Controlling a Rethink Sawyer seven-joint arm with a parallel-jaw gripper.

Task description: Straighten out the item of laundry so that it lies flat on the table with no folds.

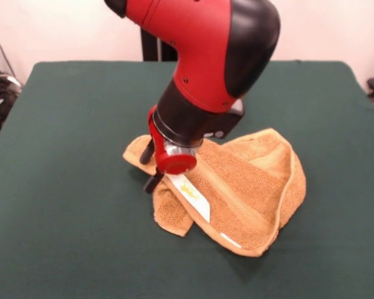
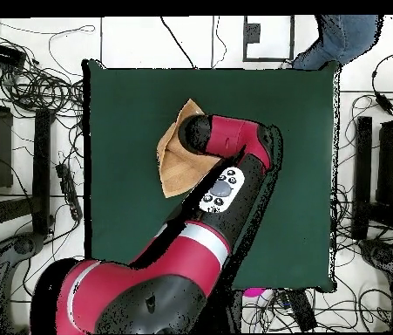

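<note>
Hidden: the arm (image 1: 206,56) covers the towel's (image 1: 249,187) far left part in the front view; in the overhead view the arm's wrist lies over much of the cloth.
Claw (image 1: 153,177): only dark finger shapes show below the red wrist disc in the front view, at the towel's left edge; I cannot tell whether they are spread or pressed together, or whether they pinch cloth. From overhead the claw is hidden under the wrist.
Front view only: a white label on the towel just beside the wrist, and a flap doubled under at the near left.
Overhead only: a person's leg (image 2: 339,39) past the surface's (image 2: 130,113) edge opposite the robot.
Towel look: orange-tan terry, crumpled, edges curled up, a flat woven band running across it.
Towel place: near the surface's middle, well apart from all four edges.
</note>
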